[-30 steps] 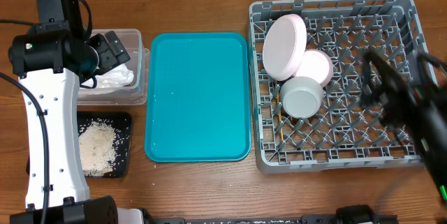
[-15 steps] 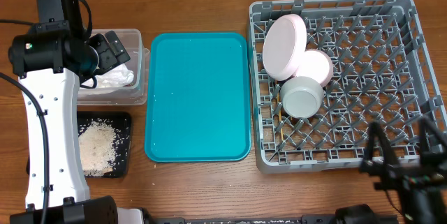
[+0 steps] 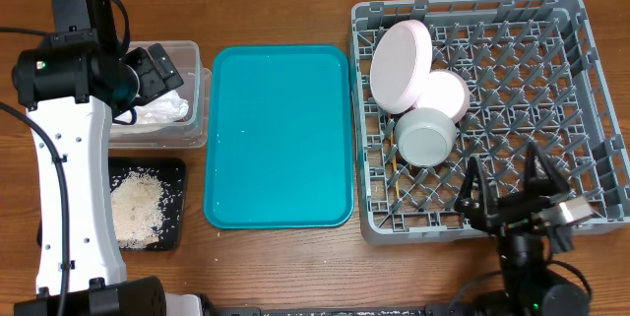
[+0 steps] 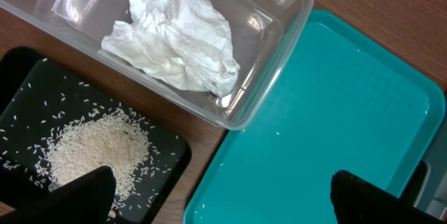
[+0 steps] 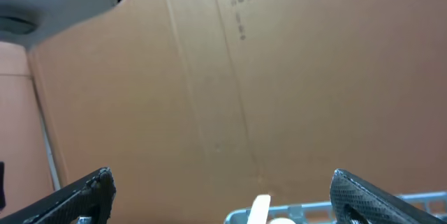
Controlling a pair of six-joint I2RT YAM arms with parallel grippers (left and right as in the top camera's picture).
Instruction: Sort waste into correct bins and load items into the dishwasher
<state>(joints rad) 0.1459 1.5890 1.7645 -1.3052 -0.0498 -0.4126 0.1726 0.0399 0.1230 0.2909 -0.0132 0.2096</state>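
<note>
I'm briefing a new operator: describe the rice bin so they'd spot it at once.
Left of the big teal serving tray sit two containers. The rice bin is the one lower in the overhead view: a shallow black tray scattered with white rice grains, unlike the clear tub above it holding a crumpled white napkin.

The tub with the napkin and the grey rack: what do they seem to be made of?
The tub looks like clear glossy plastic: its walls are see-through, with bright glints. The rack seems to be moulded matte grey plastic, a uniform grid with upright pegs.
</note>
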